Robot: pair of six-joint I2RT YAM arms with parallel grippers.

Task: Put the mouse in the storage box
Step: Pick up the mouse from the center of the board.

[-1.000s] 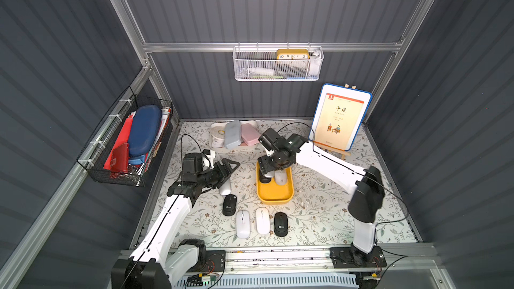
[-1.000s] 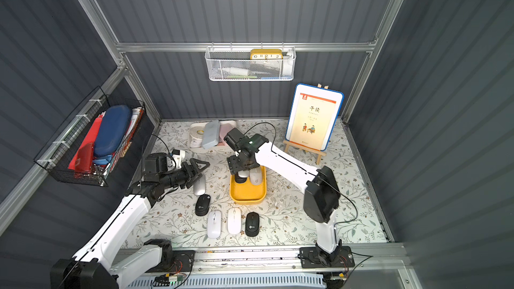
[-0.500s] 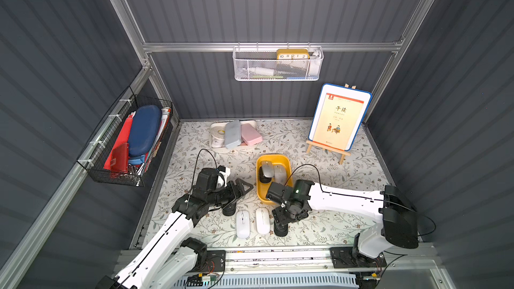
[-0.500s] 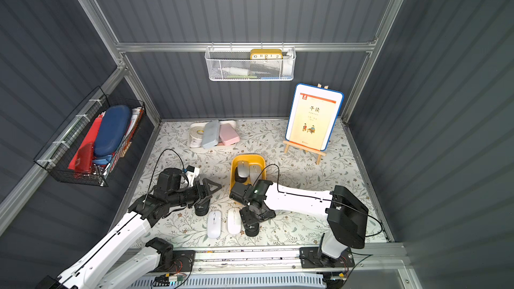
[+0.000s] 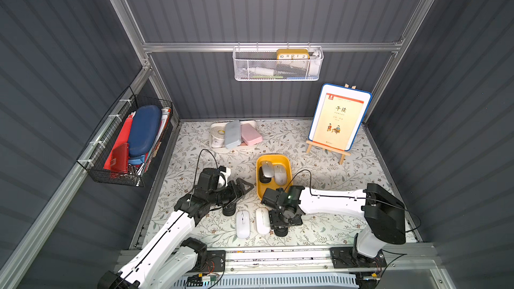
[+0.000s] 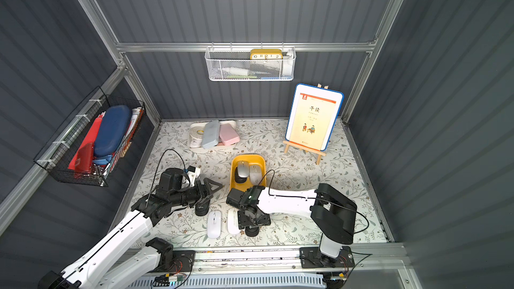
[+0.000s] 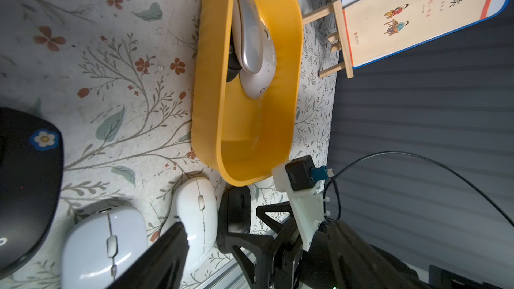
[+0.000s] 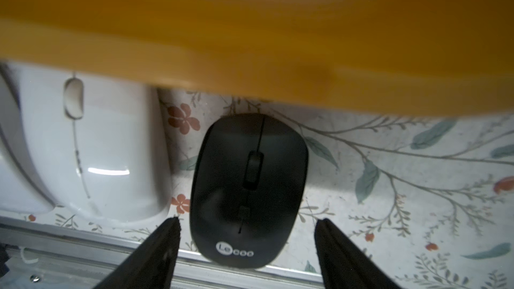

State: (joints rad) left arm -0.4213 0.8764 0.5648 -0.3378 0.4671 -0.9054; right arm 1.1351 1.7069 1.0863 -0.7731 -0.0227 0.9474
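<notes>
- Yellow plastic storage box (image 5: 274, 157) sits mid-tabletop (image 5: 347, 173), long side running front to back. A silver mouse (image 5: 267, 168), a white-grey mouse (image 5: 279, 175) and a dark mouse (image 5: 263, 179) partly under the silver one lie in its far half.
- Black Lecoo mouse (image 8: 249, 184), the one at hand, lies flat on the tabletop outside the box. It is just off the box's near short end and close to the front rail.
- Over its logo end hangs the right gripper (image 8: 247, 222), fingers (image 8: 167, 243) spread, one on each side. A strip of floral tabletop shows between each finger and the mouse, and nothing is gripped.
- Beside the Lecoo mouse, toward the left arm, a white mouse (image 5: 262, 220) and a second white mouse (image 5: 242, 223) lie side by side.
- Beyond them lies a flower-sticker mouse (image 7: 27, 190), black, below the left gripper (image 5: 240, 191).
- The left gripper's fingers stand wide apart and hold nothing. It points toward the box's near end.
- At the back are a white tray (image 5: 214, 145) holding cases and a book (image 5: 338, 119) on a wooden easel.
</notes>
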